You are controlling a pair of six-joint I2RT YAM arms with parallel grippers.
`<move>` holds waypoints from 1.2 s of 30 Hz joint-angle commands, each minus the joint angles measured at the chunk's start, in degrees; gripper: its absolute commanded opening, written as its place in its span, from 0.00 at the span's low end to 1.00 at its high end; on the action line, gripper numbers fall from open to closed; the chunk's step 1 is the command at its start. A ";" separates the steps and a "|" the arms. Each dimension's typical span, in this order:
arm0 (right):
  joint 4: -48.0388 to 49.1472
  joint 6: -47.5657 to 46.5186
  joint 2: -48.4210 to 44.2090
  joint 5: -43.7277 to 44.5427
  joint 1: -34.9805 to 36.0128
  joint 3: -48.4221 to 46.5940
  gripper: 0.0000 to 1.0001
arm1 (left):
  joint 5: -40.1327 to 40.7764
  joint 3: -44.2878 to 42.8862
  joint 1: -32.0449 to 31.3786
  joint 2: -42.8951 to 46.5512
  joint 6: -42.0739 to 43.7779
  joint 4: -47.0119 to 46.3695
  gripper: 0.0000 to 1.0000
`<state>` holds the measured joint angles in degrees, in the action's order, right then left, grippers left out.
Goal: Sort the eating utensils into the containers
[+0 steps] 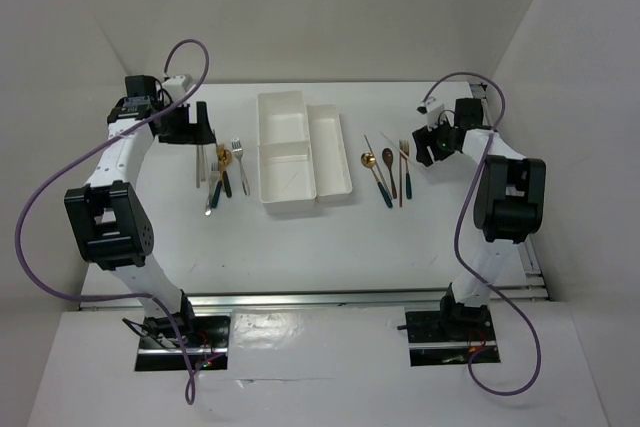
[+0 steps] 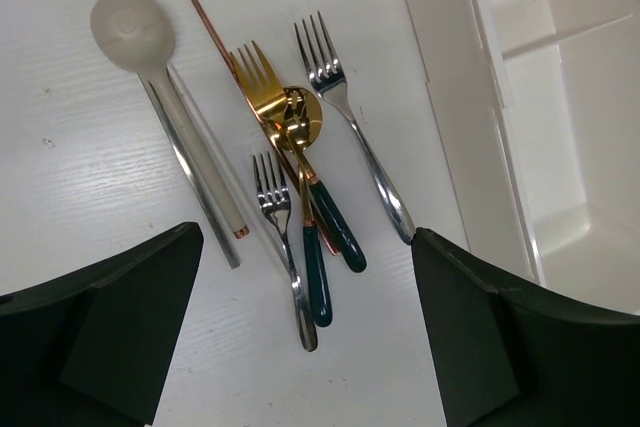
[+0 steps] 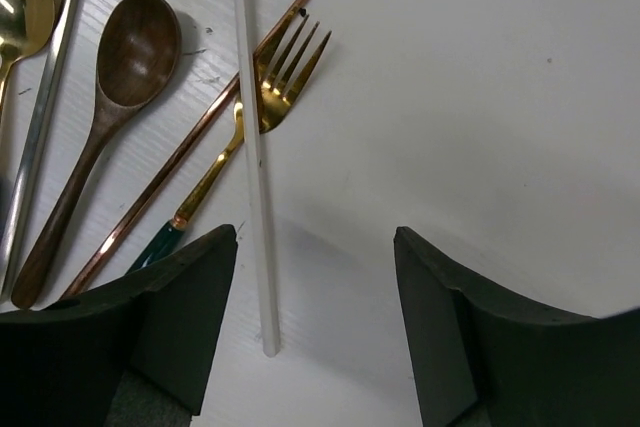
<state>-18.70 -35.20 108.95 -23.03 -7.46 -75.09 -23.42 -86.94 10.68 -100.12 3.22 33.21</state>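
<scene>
Left claw (image 2: 308, 247), right claw (image 3: 316, 239): spread, empty

Bright, even light — soft shadows, sharp focus

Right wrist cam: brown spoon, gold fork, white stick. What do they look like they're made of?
Brown spoon: likely wood, with an uneven brown tone and a soft, dull sheen.
Gold fork: metal with a polished gold finish and mirror-like highlights. The dark teal handle end may be enamel or resin.
White stick: unclear, plastic or coated. It is flat matte white with no glints.
</scene>
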 commanded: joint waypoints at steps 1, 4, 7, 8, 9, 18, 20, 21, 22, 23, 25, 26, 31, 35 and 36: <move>-2.74 -1.71 2.41 -1.23 1.05 -2.96 0.71 | 1.45 0.28 0.31 0.01 1.08 -1.57 1.00; -4.50 -2.33 4.25 -1.76 1.05 -4.36 0.68 | 1.97 0.28 0.31 -0.60 1.08 -1.04 1.00; -4.50 -3.03 4.78 -2.29 1.58 -4.36 0.67 | 1.97 -0.25 0.31 -0.61 1.08 -1.04 1.00; -4.50 -3.64 5.48 -2.29 1.58 -4.36 0.67 | 1.97 -0.25 0.31 -0.61 1.08 -1.04 1.00; -5.03 -3.65 6.18 -1.76 2.27 -4.36 0.67 | 1.97 -0.25 0.31 -1.13 1.08 -1.04 1.00; -5.65 -4.17 11.90 -0.09 4.48 -7.79 0.31 | 3.73 -2.44 1.36 -2.80 1.61 -0.52 1.00; -6.26 -4.70 13.04 2.01 5.61 -8.41 0.17 | 4.35 -2.45 1.36 -2.80 1.61 -0.52 1.00; -6.26 -4.70 13.66 2.89 5.62 -8.41 0.11 | 4.35 -2.97 1.97 -2.80 1.61 -0.52 1.00; -6.26 -5.40 14.18 4.90 6.31 -8.41 0.00 | 4.87 -2.98 1.98 -2.80 1.61 -0.52 1.00; -6.26 -5.93 14.97 5.62 6.32 -8.41 0.00 | 4.87 -3.50 1.98 -3.33 1.61 -0.52 1.00; -6.26 -5.93 15.60 6.23 6.94 -8.41 0.00 | 4.87 -4.11 2.51 -3.33 2.23 -0.52 1.00; -6.26 -5.93 15.60 6.24 6.94 -7.88 0.00 | 4.87 -4.12 2.51 -3.33 2.23 -0.52 1.00; -6.79 -1.82 9.64 6.24 6.94 -9.19 0.00 | 5.40 -1.66 3.12 -1.76 2.23 -2.70 1.00; -6.26 10.12 2.42 4.05 6.94 -13.06 0.00 | 8.82 2.81 3.12 1.58 -0.32 -6.05 1.00; -6.26 15.29 1.28 3.26 7.55 -13.67 0.00 | 10.31 4.39 3.12 2.11 -1.98 -6.58 1.00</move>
<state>-24.12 -31.27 118.26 -18.63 -0.97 -84.47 -16.19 -85.25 13.50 -102.21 3.88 29.47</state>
